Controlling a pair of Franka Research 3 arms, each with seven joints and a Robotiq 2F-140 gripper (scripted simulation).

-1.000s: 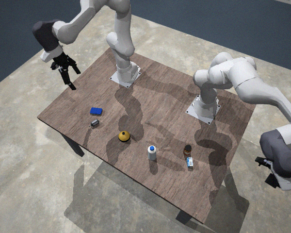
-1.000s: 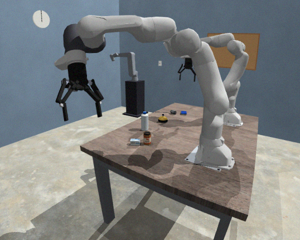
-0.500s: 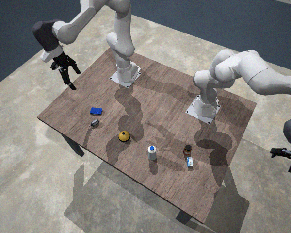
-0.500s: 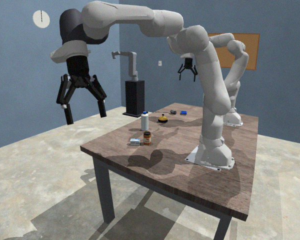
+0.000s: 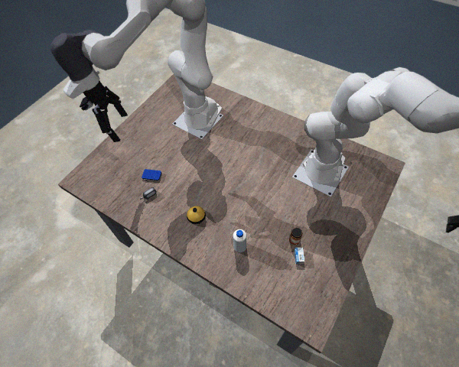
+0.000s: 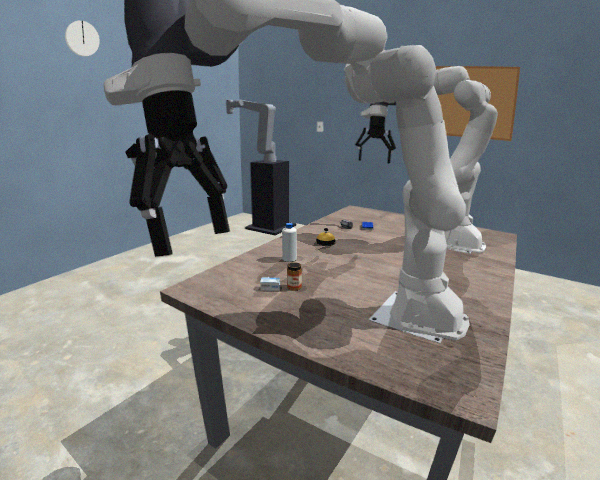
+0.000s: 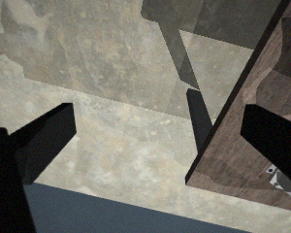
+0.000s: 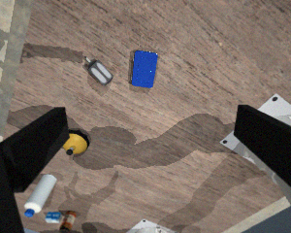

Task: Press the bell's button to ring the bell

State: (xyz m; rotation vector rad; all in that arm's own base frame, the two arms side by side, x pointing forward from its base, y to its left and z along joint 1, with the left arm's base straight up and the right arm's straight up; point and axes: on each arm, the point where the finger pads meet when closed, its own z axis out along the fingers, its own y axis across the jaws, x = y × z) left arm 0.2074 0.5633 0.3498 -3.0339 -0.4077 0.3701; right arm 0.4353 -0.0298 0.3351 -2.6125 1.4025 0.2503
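The yellow domed bell (image 5: 196,215) (image 6: 325,238) (image 8: 78,144) stands upright on the table (image 5: 261,284) (image 6: 372,369), with its black button (image 5: 194,209) (image 6: 325,229) (image 8: 69,151) raised on top. In the right wrist view a finger hides part of its left side. My right gripper (image 5: 118,127) (image 6: 374,160) (image 8: 151,121) is open and empty, high above the table's end beyond the blue block. My left gripper (image 6: 191,242) (image 7: 158,118) is open and empty, out past the opposite table end over the floor. The top view shows only part of it. Neither touches the bell.
A white bottle (image 5: 239,242) (image 6: 289,244) (image 8: 42,193) stands near the bell. Beyond it are a brown jar (image 5: 295,238) (image 6: 294,279) and a small carton (image 5: 300,255) (image 6: 270,284). A grey device (image 5: 149,193) (image 8: 100,72) and a blue block (image 5: 151,174) (image 8: 145,69) lie on the bell's other side.
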